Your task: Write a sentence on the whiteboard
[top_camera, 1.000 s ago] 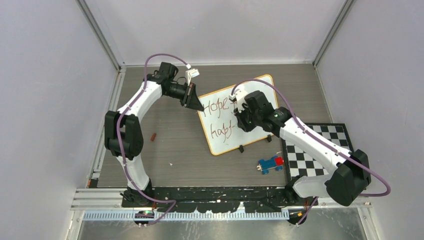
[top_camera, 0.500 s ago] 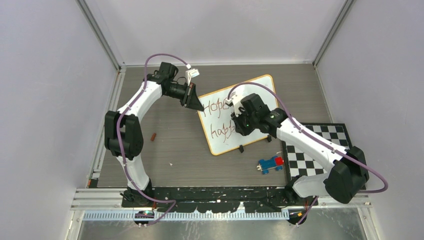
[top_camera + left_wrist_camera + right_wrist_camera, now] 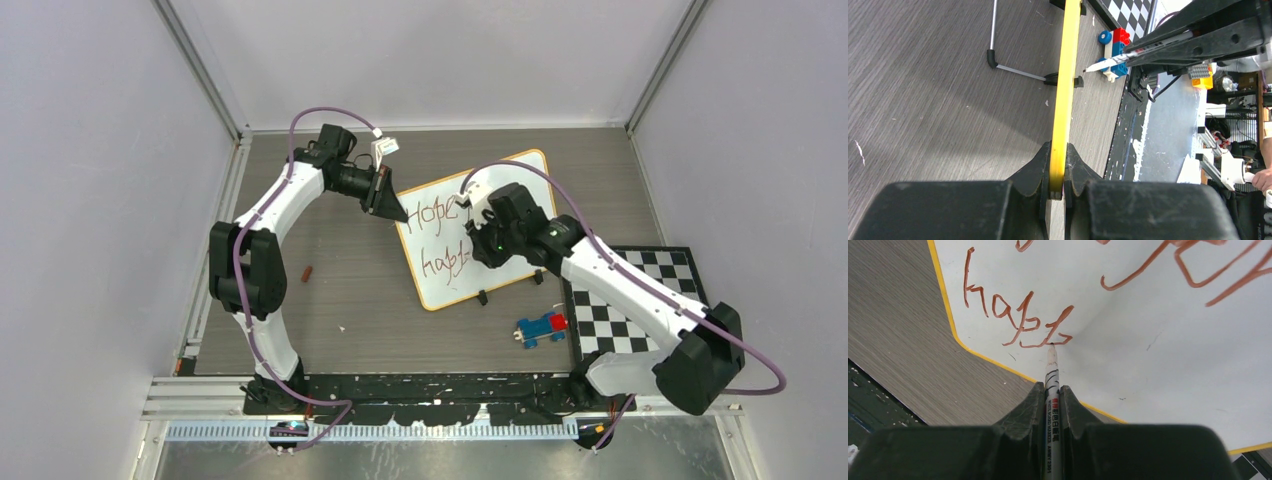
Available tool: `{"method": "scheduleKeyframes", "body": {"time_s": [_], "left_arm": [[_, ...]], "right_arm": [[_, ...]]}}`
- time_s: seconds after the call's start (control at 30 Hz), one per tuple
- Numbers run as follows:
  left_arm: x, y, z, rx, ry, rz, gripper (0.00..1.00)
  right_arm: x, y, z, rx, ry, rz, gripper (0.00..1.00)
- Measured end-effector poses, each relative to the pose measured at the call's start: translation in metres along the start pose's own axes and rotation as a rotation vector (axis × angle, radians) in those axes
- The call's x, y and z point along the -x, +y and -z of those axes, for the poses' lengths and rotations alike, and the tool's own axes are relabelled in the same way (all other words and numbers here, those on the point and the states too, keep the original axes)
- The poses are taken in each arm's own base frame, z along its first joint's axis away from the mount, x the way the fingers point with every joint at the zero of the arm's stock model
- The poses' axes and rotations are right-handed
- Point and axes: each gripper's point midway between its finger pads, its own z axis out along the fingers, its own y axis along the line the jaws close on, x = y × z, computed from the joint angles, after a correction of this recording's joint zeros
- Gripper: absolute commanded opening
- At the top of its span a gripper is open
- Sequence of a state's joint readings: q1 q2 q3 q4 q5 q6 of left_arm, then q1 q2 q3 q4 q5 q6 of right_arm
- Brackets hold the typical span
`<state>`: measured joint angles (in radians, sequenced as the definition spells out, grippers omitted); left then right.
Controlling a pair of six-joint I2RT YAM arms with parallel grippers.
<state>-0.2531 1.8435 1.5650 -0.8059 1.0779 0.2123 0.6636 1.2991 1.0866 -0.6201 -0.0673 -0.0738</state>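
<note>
A grey wood-grain table (image 3: pixel 330 290) carries everything, and the whiteboard (image 3: pixel 520 180) lies near its middle, turned at a slant, with two small black clips (image 3: pixel 482 297) on its near edge.

The left arm reaches to the whiteboard's far left corner. There the left gripper (image 3: pixel 388 203) has its jaws pressed onto the board's yellow rim (image 3: pixel 1064 100), pinching the edge between them.

The right arm crosses over the whiteboard's near right corner, and the right gripper (image 3: pixel 482 235) hangs above the middle of the board. Its jaws pinch a white marker (image 3: pixel 1051 370), which points forward out of the fingers (image 3: pixel 1028 405), its tip touching the board surface (image 3: pixel 1148 365).

A black-and-white checkered mat (image 3: pixel 640 300) lies just right of the whiteboard's near right corner. A small blue and red toy car (image 3: pixel 541 327) sits just in front of the whiteboard's near edge, beside the mat.

The sentence (image 3: pixel 432 212) runs in reddish-brown strokes over the whiteboard: "Hope" and more letters on the top line, and below it a second line (image 3: pixel 1013 315) that reads "hap" followed by one more unfinished stroke. The marker tip rests at the foot of that last stroke.

A tiny brown thing (image 3: pixel 309 272) lies on the table well left of the whiteboard.
</note>
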Motion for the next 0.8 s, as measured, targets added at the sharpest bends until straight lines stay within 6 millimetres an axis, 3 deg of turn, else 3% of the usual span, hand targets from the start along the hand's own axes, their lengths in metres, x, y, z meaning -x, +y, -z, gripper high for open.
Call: {"method": "scheduleKeyframes", "body": {"time_s": [0.2, 0.53, 0.8], "left_arm": [[0.0, 0.0, 0.0, 0.0, 0.0, 0.0, 0.0], [0.0, 0.0, 0.0, 0.0, 0.0, 0.0, 0.0], [0.0, 0.0, 0.0, 0.0, 0.0, 0.0, 0.0]], "right_arm": [[0.007, -0.013, 0.014, -0.046, -0.045, -0.009, 0.0], [0.002, -0.02, 0.001, -0.066, -0.011, -0.001, 0.0], [0.005, -0.027, 0.002, -0.08, -0.018, -0.007, 0.0]]}}
